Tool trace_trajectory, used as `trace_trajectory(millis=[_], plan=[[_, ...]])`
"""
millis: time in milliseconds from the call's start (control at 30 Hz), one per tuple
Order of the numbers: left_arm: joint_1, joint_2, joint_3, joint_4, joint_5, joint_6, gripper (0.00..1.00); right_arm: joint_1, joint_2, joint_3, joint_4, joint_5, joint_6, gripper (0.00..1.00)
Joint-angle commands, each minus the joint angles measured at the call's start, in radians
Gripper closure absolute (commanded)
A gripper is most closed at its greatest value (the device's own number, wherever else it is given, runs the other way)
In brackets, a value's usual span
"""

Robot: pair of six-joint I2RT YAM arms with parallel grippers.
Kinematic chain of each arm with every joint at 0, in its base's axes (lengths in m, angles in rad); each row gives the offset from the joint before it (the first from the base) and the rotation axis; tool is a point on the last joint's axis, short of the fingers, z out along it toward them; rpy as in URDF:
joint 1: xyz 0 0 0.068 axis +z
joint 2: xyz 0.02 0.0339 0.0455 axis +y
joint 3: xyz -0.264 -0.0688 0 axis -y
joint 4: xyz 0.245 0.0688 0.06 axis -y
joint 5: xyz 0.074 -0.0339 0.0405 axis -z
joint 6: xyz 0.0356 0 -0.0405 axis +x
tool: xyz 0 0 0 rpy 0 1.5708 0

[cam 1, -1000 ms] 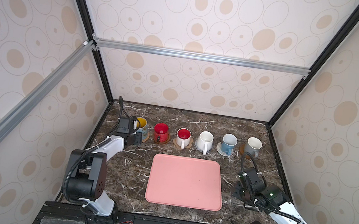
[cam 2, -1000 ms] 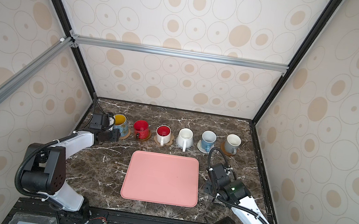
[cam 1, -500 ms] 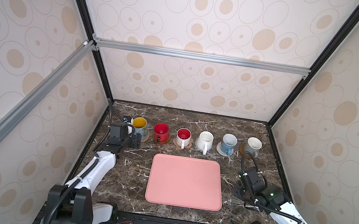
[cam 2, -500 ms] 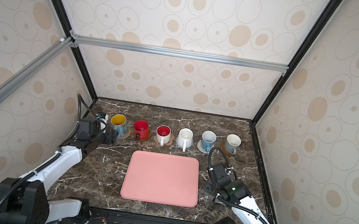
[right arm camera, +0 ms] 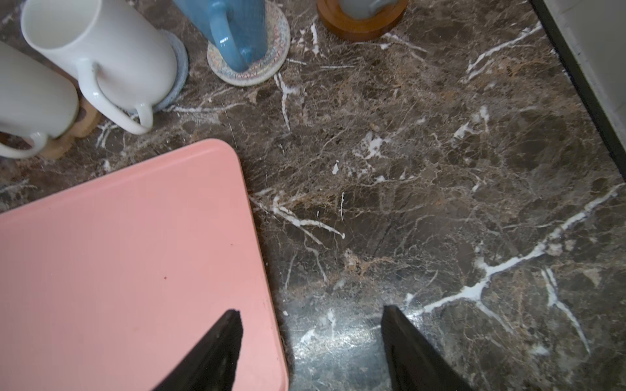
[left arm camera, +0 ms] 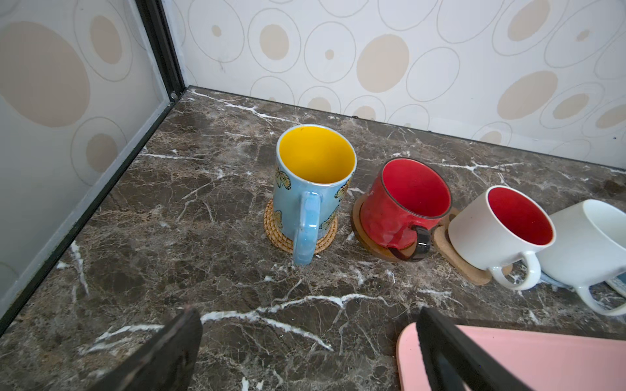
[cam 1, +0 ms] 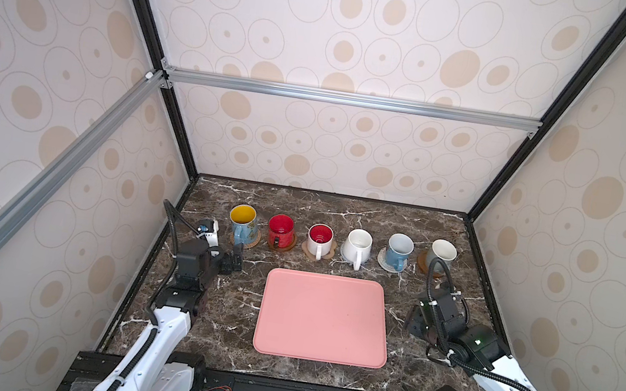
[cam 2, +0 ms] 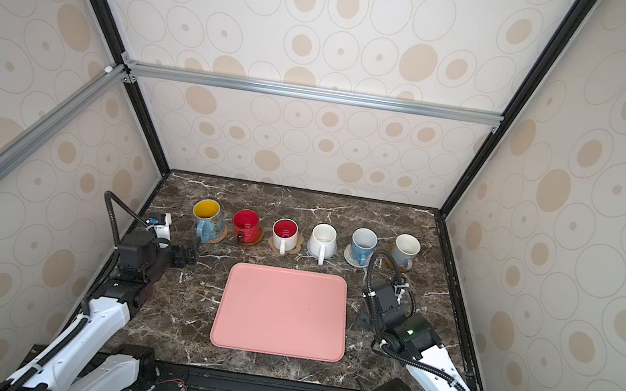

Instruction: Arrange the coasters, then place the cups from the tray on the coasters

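Six cups stand in a row at the back, each on a coaster: blue with yellow inside (cam 1: pixel 242 223) on rattan (left arm camera: pixel 274 233), red (cam 1: pixel 281 230), white with red inside (cam 1: pixel 320 239), white (cam 1: pixel 357 246), light blue (cam 1: pixel 399 250) and grey-white (cam 1: pixel 442 254). The pink tray (cam 1: pixel 322 315) lies bare in the middle. My left gripper (cam 1: pixel 234 260) (left arm camera: pixel 308 313) is open and holds nothing, a short way in front of the yellow-lined cup. My right gripper (cam 1: pixel 416 325) (right arm camera: pixel 311 311) is open over the tray's right edge, also holding nothing.
The dark marble table ends at patterned walls with black frame posts (left arm camera: pixel 159 47) close on the left and at the back. A black side rail (right arm camera: pixel 582 78) runs along the table's right edge.
My left arm has drawn back from the yellow-lined cup toward the front, its jaws opening wide. The right gripper's jaws have spread wider; that arm has shifted slightly.
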Motion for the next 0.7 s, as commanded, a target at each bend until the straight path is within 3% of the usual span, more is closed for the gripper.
trace_trajectory(millis=[0, 33, 200, 300, 533, 600, 667], plan=[[0.006, -0.078, -0.080, 0.147, -0.021, -0.022, 0.00, -0.006, -0.009, 0.019, 0.044, 0.083, -0.023, 0.09], [0.006, -0.112, -0.117, 0.178, -0.035, -0.025, 0.00, -0.006, -0.011, 0.019, 0.054, 0.104, -0.027, 0.00], [0.006, -0.284, -0.271, 0.330, -0.120, -0.005, 0.00, -0.006, -0.032, 0.013, 0.141, 0.196, -0.095, 0.00], [0.006, -0.334, -0.357, 0.427, -0.229, -0.018, 0.00, -0.007, -0.049, -0.023, 0.231, 0.266, -0.186, 0.00], [0.006, -0.168, -0.414, 0.575, -0.251, 0.048, 0.00, -0.012, -0.090, -0.316, 0.806, 0.393, -0.588, 0.00], [0.006, -0.104, -0.419, 0.610, -0.252, 0.051, 0.00, -0.035, -0.069, -0.378, 0.917, 0.438, -0.632, 0.00], [0.006, -0.049, -0.441, 0.657, -0.280, 0.030, 0.00, -0.084, -0.044, -0.417, 0.975, 0.409, -0.653, 0.00]])
